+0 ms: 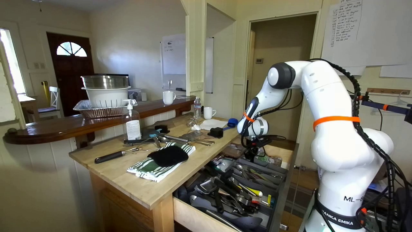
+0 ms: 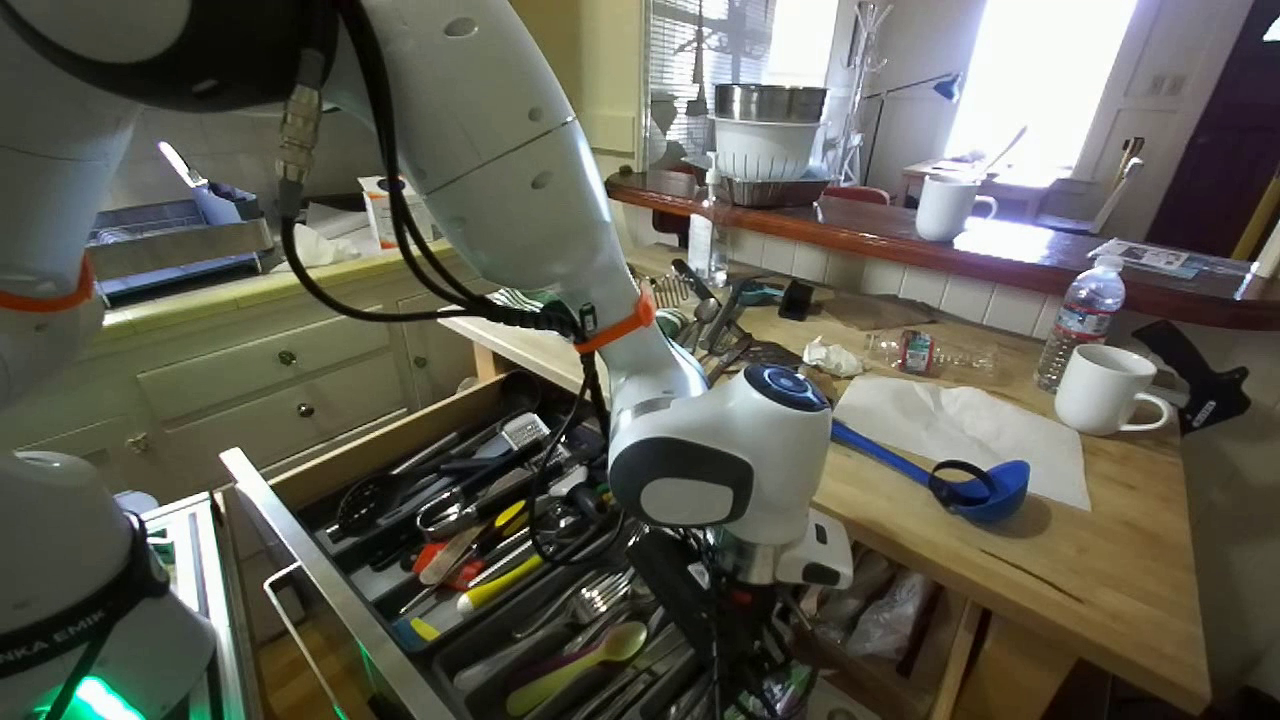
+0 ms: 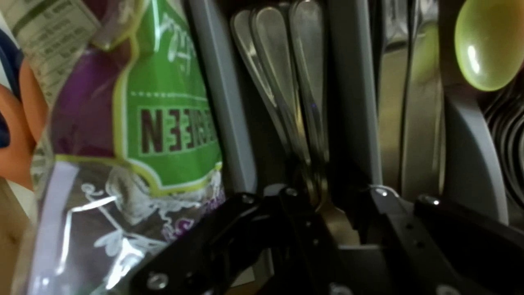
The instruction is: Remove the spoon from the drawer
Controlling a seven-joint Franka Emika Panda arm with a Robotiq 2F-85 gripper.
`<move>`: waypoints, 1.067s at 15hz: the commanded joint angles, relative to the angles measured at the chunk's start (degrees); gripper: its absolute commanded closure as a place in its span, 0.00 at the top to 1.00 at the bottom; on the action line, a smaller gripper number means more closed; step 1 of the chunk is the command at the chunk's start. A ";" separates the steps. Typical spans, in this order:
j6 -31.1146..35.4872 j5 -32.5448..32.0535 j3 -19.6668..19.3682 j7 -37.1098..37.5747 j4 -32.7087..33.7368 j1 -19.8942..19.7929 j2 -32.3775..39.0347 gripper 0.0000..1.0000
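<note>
The drawer [image 1: 196, 214] is pulled out below the counter, and its front edge also shows in an exterior view [image 2: 335, 590]. My gripper [image 3: 327, 203] points down into it; in both exterior views it is dark and partly hidden [image 1: 250, 154] [image 2: 735, 630]. In the wrist view, several metal handles lie together in a narrow grey compartment. One belongs to a metal spoon [image 3: 342, 227], whose bowl shows between my fingers. The fingers stand apart on either side of it. Whether they touch it is too dark to tell. A yellow-green spoon [image 3: 489, 45] lies farther right, also visible in an exterior view [image 2: 590, 665].
A green and purple bag [image 3: 172, 123] lies left of the compartment, beside orange-handled scissors [image 3: 20, 131]. Grey divider walls [image 3: 356, 90] flank the handles, with metal knives [image 3: 423, 123] to the right. The counter edge [image 1: 212, 161] overhangs the drawer. A blue ladle [image 2: 985, 490] lies on the counter.
</note>
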 commanded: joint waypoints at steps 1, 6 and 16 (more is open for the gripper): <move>-0.27 -1.68 -0.36 1.40 1.27 0.43 1.53 0.30; 0.15 -2.61 -0.77 1.76 0.63 0.75 0.95 0.11; 0.64 -3.65 -1.28 2.14 -0.34 1.44 -0.25 0.14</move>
